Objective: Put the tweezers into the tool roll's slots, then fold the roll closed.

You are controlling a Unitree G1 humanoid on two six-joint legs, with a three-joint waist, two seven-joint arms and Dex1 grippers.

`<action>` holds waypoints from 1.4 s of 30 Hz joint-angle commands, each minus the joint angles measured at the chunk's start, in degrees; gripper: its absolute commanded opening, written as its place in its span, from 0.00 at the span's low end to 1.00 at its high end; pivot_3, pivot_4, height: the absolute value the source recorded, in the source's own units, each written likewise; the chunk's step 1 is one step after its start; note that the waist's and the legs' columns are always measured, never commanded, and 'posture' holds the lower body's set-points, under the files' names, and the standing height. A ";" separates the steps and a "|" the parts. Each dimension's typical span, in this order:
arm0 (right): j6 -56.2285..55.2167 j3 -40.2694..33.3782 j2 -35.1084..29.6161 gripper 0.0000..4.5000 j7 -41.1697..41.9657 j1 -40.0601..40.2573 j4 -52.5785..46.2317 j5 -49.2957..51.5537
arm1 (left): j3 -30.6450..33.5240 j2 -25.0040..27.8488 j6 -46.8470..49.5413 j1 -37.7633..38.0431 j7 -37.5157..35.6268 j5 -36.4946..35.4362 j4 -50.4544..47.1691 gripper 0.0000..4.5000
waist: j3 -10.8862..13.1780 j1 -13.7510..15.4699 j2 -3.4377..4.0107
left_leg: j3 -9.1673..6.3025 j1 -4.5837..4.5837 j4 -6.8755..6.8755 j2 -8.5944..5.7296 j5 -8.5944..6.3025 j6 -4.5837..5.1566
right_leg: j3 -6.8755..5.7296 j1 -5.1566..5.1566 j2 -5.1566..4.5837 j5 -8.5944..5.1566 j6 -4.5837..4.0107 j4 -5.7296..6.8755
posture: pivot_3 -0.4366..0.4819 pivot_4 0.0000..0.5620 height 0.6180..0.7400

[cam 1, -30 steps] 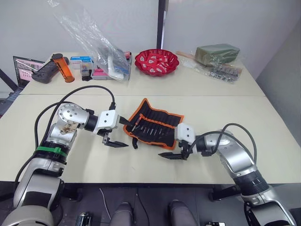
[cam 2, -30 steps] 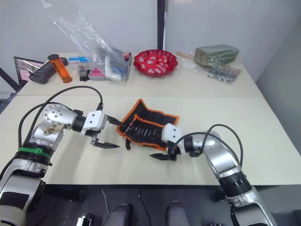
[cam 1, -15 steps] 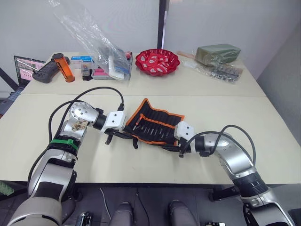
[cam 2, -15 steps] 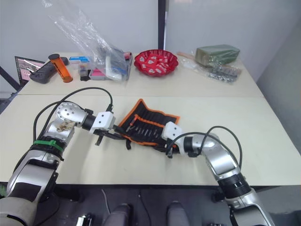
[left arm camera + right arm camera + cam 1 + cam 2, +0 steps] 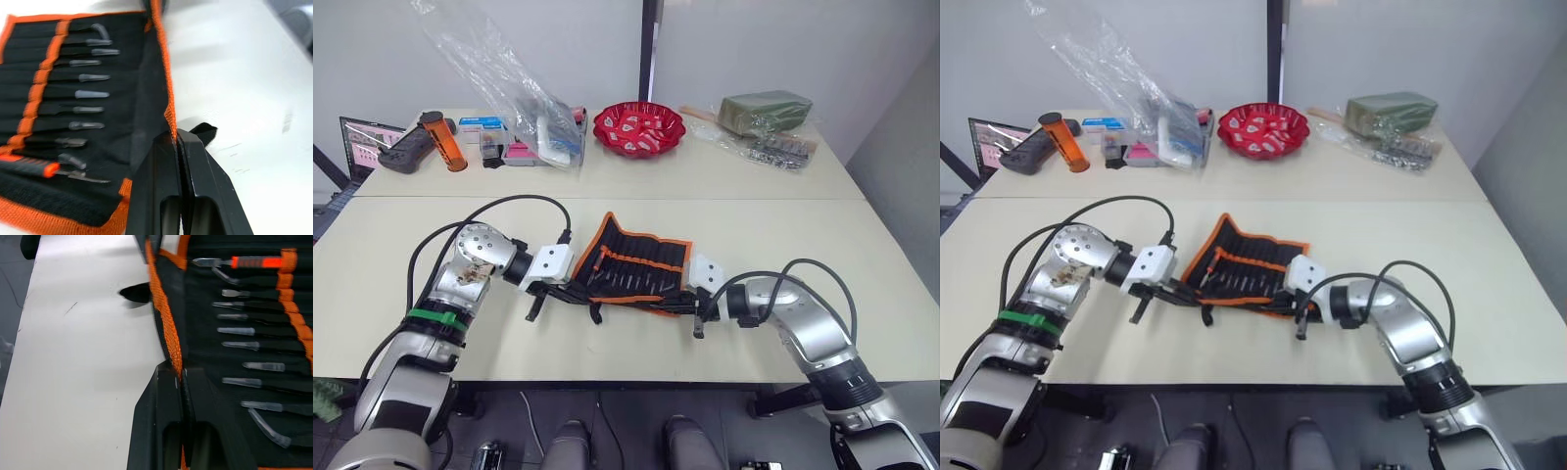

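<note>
While the tool roll (image 5: 636, 269) lies between them, each claw pinches its orange near edge.

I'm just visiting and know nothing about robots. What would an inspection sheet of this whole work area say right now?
Surface: cream table, made of two tops pushed together.
Job's things: tool roll lies open; tweezers sit in the slots.
Clutter: red bowl, orange bottle, plastic bags and small boxes along the far edge.
Grippers: left gripper and right gripper each shut on the roll's near orange edge, lifting it.
Cables: black cables loop over both arms.
Surroundings: white wall behind; dark post against it, laptop at the far left.
</note>
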 commanded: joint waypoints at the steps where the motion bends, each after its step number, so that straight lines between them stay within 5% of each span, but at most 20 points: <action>1: 0.21 -2.14 -1.64 0.00 1.65 -0.44 -0.89 1.85 | 0.40 1.55 8.09 0.71 -0.29 -3.50 -10.09 0.00 | 0.01 0.07 -0.02 | 0.00 0.00 0.01 -0.01 0.00 0.00 | 0.00 0.02 0.00 0.00 0.01 -0.01 | 0.48 0.27 1.00; 14: -0.63 -0.35 -0.92 0.00 -1.00 -4.23 7.01 -2.26 | -3.36 -3.26 -2.08 -6.30 8.94 8.92 8.51 0.00 | 0.01 0.58 -0.02 | 0.00 0.04 0.08 -0.03 0.00 0.00 | 0.00 0.07 0.00 0.00 0.01 -0.02 | 0.48 0.27 1.00; 27: -2.29 -1.34 2.28 0.00 -6.51 -4.04 10.85 -4.38 | -1.75 -7.53 -2.51 -6.92 13.96 8.98 11.84 0.00 | 0.01 0.54 -0.02 | -0.01 0.04 0.11 -0.05 0.00 0.00 | 0.00 0.07 -0.01 0.00 0.00 0.02 | 0.48 0.27 1.00; 36: 3.32 -10.08 4.18 0.65 -7.63 -3.36 8.80 4.92 | 8.80 -5.38 4.76 -7.27 16.58 -0.27 6.00 0.64 | 0.02 0.40 -0.02 | -0.01 0.03 0.12 -0.04 0.00 0.00 | 0.00 0.05 -0.01 0.01 -0.01 0.05 | 0.48 0.27 1.00; 37: 4.64 -11.29 4.21 0.65 -7.32 -3.25 8.04 6.58 | 10.22 -4.77 6.21 -6.90 16.38 -1.85 4.59 0.71 | 0.02 0.35 -0.02 | -0.01 0.03 0.11 -0.04 0.00 0.00 | 0.00 0.05 -0.01 0.01 -0.01 0.07 | 0.48 0.27 1.00; 42: 9.06 -15.50 5.23 0.65 -7.34 -2.86 4.34 13.08 | 15.30 -2.91 15.14 -3.05 18.11 -8.37 -3.94 0.71 | 0.02 -0.05 -0.02 | -0.02 0.08 0.07 -0.03 0.00 0.00 | 0.00 0.07 -0.01 0.01 -0.01 0.08 | 0.48 0.27 1.00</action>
